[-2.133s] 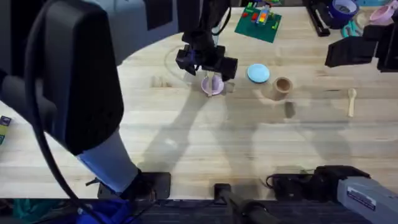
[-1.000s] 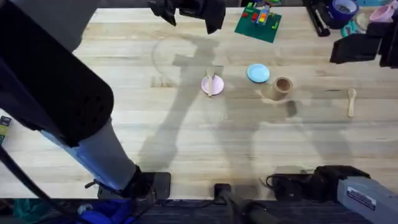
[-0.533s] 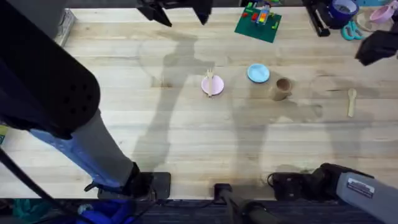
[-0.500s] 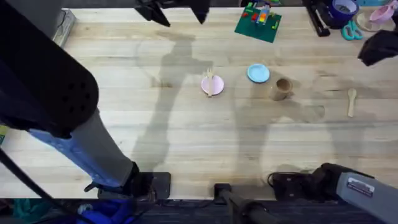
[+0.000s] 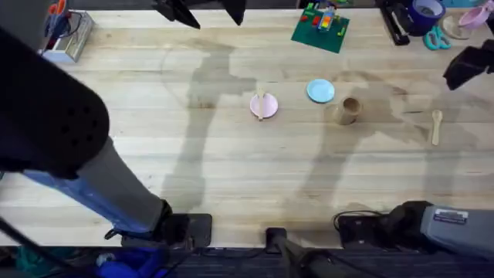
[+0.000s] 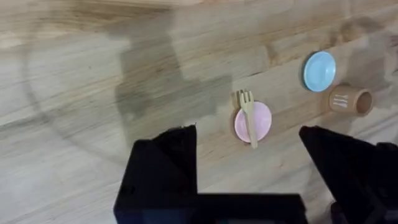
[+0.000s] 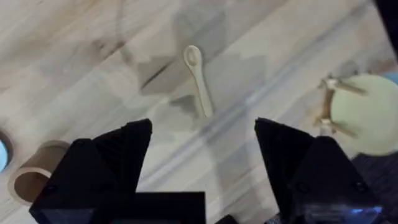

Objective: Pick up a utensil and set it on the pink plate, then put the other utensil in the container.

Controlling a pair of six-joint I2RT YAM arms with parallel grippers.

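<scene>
One utensil remains to be moved: the spoon [image 7: 198, 78] lies flat on the bare wooden surface [image 5: 231, 177], bowl up, well apart from the container [image 5: 349, 109]. It looks light, thin and stiff, so it should lift easily but could skate or pivot if pinched off-centre; mid-handle, across its narrow width, seems the safest hold. The right hand [image 7: 203, 152] hovers above it, released and spread wide. Farther in, the container stands upright beside the light blue plate [image 5: 320, 91]. Beyond these, the fork [image 6: 248, 116] rests across the pink plate [image 6: 253, 122], and the left hand [image 6: 249, 146] hangs high over it, spread and empty.
</scene>
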